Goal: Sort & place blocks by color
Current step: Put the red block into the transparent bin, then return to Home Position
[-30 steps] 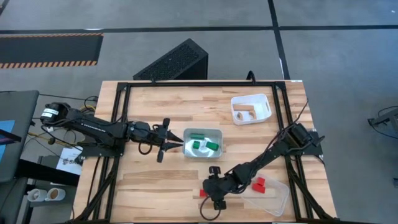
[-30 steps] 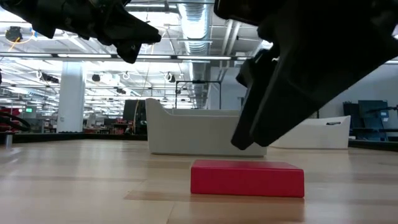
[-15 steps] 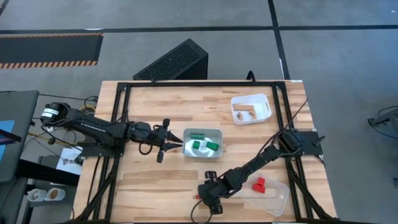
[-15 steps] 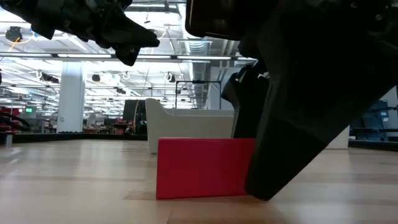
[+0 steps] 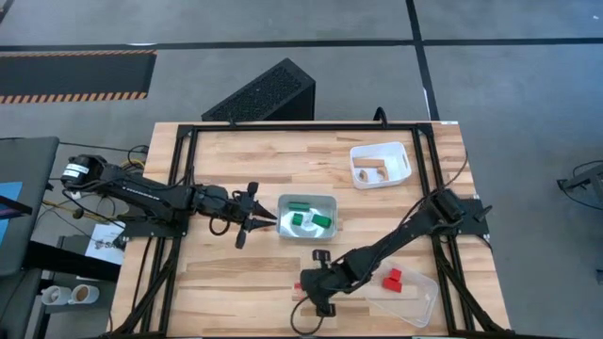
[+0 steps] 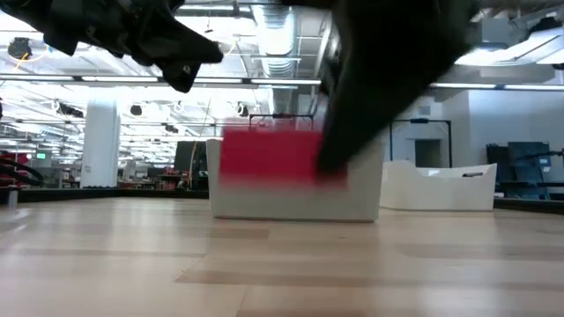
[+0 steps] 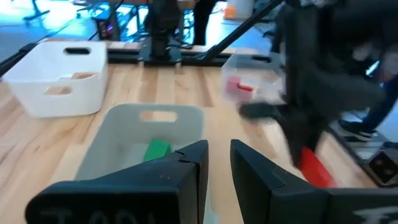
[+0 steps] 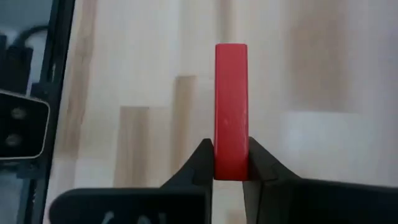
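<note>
Right gripper point(image 8: 231, 163) clamping its jaws on a flat red block point(image 8: 231, 112), lower centre of the high view, raised clear of the wooden tabletop point(image 5: 236, 278), presumably bound for the clear tray point(image 5: 419, 303). Left gripper point(image 5: 268, 218) waiting beside the grey tray point(image 5: 308, 200), jaws nearly closed, empty.

A white tray point(image 5: 396, 173), grey tray point(image 5: 329, 201) and clear tray point(image 5: 423, 303) sit on the wooden table point(image 5: 226, 160).

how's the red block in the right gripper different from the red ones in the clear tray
The held red block is pinched between the right gripper fingers and lifted off the table; the tray's red blocks lie loose in the clear tray. The held one is a flat slab; the tray's look chunkier. Both are red.
</note>
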